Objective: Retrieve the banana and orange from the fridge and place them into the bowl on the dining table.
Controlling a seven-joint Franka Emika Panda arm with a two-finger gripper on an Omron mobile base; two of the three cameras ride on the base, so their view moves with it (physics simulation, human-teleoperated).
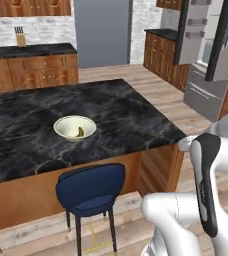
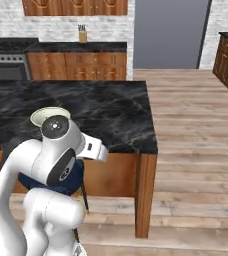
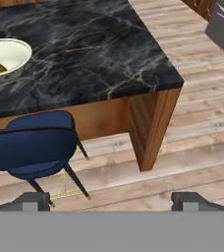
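Your gripper [image 3: 112, 203] hangs spread and empty above the blue stool [image 3: 33, 145]. Banana [image 1: 80, 132] lies in the bowl [image 1: 74, 127] on the worktop [image 1: 111, 110]; the orange presumably waits in the open fridge [image 1: 211, 60], so watch the door edges as you drive.

No legible text, label, brand, number or sign is found on any surface. The fridge [image 1: 208, 55] doors and drawers carry no readable badge. The bowl [image 1: 74, 127] is plain, without print. The black marble worktop [image 1: 106, 112] shows veining only, no lettering. The blue stool [image 1: 90, 190] is unmarked. The cabinet fronts [image 2: 76, 66] along the back wall bear no readable marking.
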